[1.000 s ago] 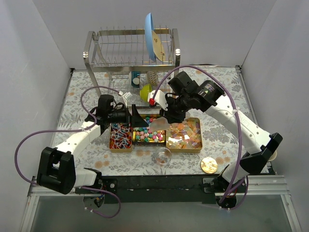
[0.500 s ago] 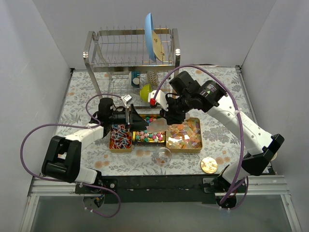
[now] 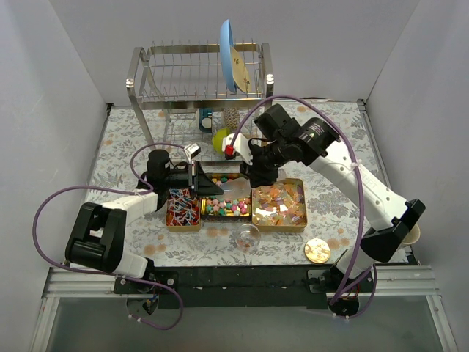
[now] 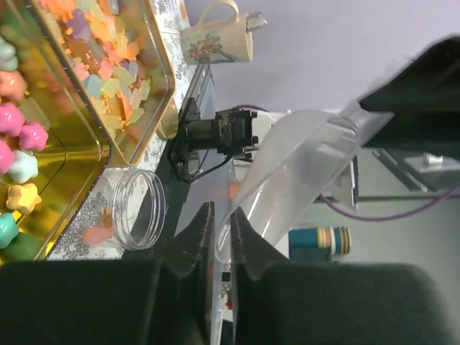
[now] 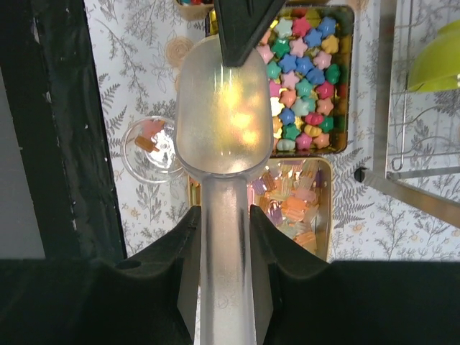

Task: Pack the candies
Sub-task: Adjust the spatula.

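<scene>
Three gold tins hold the candies: lollipops on white sticks, pastel ones [image 3: 227, 207] [image 5: 302, 79] and orange-yellow wrapped ones [image 3: 278, 205] [image 5: 291, 208]. A translucent plastic scoop [image 5: 224, 122] [image 4: 309, 165] hangs empty over the tins. My right gripper [image 5: 224, 210] [image 3: 253, 178] is shut on its handle. My left gripper [image 4: 221, 214] [image 3: 218, 189] is shut on the scoop's front lip, pinching the thin rim between its tips. A clear round jar [image 3: 249, 236] [image 5: 151, 147] [image 4: 136, 208] stands in front of the tins with a couple of wrapped candies inside.
A round gold lid [image 3: 317, 250] lies near the front right. A metal dish rack [image 3: 198, 73] with a blue plate [image 3: 231, 55] stands at the back, a green cup [image 3: 222, 137] beneath it. A flowered mug [image 4: 215, 39] sits by the right arm's base.
My left gripper has closed on the scoop's lip. The right gripper has drawn the scoop slightly back and up, still holding the handle.
</scene>
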You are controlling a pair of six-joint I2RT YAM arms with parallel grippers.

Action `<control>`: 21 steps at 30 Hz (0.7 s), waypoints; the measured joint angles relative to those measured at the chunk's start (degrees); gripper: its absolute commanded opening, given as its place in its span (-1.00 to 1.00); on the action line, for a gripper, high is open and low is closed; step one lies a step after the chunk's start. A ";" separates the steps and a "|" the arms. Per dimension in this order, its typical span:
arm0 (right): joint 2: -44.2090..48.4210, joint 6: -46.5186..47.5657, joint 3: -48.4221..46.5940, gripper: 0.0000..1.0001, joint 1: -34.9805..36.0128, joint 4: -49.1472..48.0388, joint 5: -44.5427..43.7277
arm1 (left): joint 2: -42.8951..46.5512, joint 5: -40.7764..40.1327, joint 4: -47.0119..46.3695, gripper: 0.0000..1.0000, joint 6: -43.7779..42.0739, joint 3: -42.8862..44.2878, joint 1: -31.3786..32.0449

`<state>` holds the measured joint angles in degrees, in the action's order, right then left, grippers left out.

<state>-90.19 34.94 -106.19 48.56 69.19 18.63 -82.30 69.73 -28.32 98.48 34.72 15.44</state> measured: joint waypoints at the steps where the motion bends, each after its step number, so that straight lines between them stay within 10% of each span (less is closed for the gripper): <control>1: -0.07 0.02 0.00 -0.97 -0.22 0.09 0.17 | 0.00 0.76 -0.59 -1.00 -0.11 -0.13 -0.31; 6: 0.79 0.81 4.04 -0.97 -0.83 -0.04 -0.28 | 0.00 2.58 -0.87 -1.00 -1.25 -0.09 -0.79; 12: 2.58 1.09 11.80 -0.25 -0.98 -2.49 -0.70 | 0.04 2.73 2.84 -1.00 -4.00 -0.09 -0.98; 21: 5.62 0.83 17.09 0.00 -2.23 -6.58 0.39 | 0.46 2.36 5.22 -1.00 -5.77 -0.09 -0.96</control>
<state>-84.58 35.77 -89.10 46.33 62.61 19.03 -81.84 72.10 -23.09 92.71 34.63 14.48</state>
